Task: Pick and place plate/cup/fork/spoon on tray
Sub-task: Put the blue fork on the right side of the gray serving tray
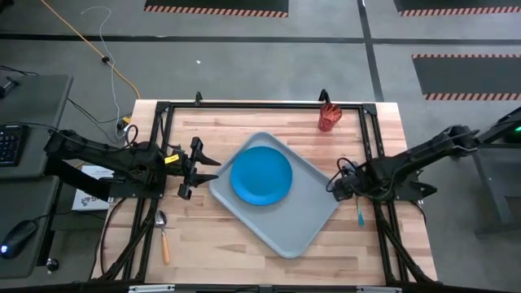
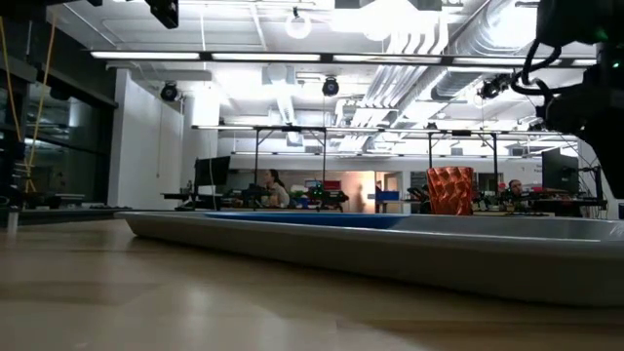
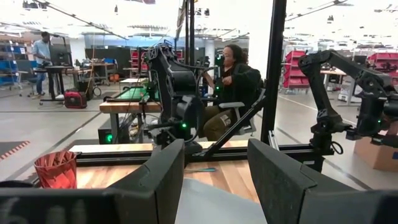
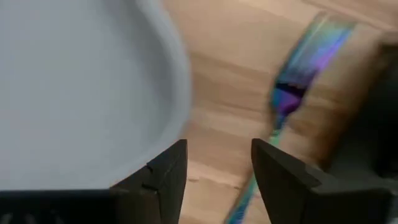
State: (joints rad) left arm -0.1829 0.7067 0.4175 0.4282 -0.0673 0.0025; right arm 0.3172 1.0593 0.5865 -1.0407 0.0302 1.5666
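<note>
plate (image 1: 261, 176) already sits on the tray (image 1: 309, 216) seen from above, so cup, fork and spoon look to be what's left. right pincer (image 1: 334, 188) hovers at the tray's right edge, and the fork (image 1: 360, 213) lies on the worktop (image 1: 244, 130) just behind and beside it, long axis running roughly across the arm's reach. that arm is far nearer to it than the left one. left pincer (image 1: 194, 168) waits partly open just off the tray's left corner; the spoon (image 1: 163, 233) lies off to its side near the worktop's front edge, and the cup (image 1: 327, 117) stands well beyond both, at the far edge.

from worktop level, the tray's rim fills the width, with the cup upright behind it.

left wrist camera shows its fingers parted with nothing between them, the cup (image 3: 55, 169) ahead and off to one side.

right wrist camera shows that pincer (image 4: 217, 167) released and empty, over bare wood between tray rim and fork (image 4: 292, 93). i'd say it needs to shift sideways over the handle.
</note>
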